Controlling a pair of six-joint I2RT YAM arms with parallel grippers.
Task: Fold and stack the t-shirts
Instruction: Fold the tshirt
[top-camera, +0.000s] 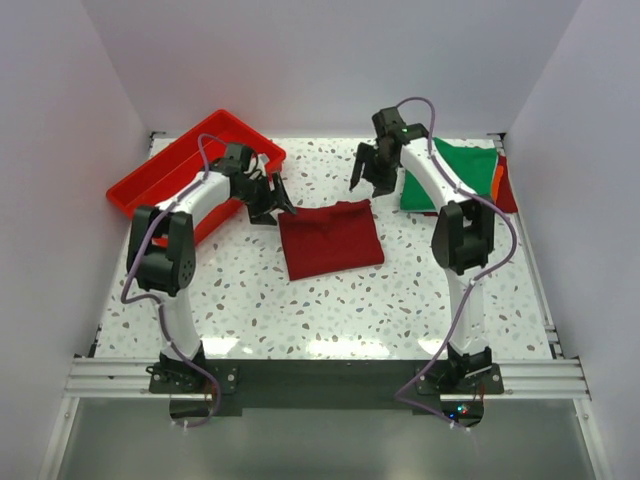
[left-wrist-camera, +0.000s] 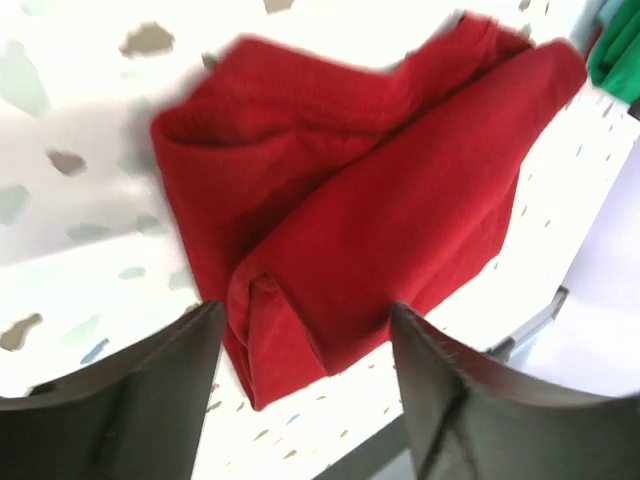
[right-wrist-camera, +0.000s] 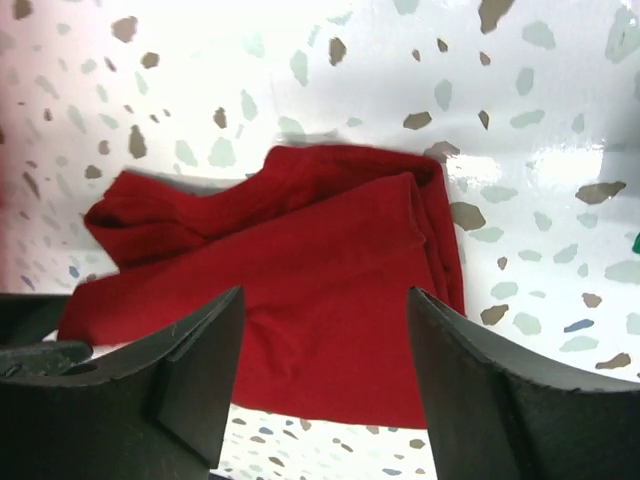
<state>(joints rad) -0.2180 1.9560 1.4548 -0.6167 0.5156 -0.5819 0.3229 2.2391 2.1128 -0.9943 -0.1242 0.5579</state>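
We see the folded maroon shirt lying on the speckled table, between the two arms. Left of it and further back sits a red plastic tray, set at an angle. The left arm crosses over the tray's near wall, so part of its inside is hidden from us. Right of the maroon shirt and further back lies a green shirt, with the right arm passing over its left part. Beyond that, an orange edge and a red edge of cloth show only as thin strips by the wall, too little for us to tell how they lie. The left gripper hangs at the maroon shirt's back left corner, jaws spread, holding nothing. The right gripper hangs just behind the shirt's back edge, likewise released, with nothing between its fingers. Both wrist views look down on the maroon shirt, blurred in the left one, with loose folds bunched along one side.
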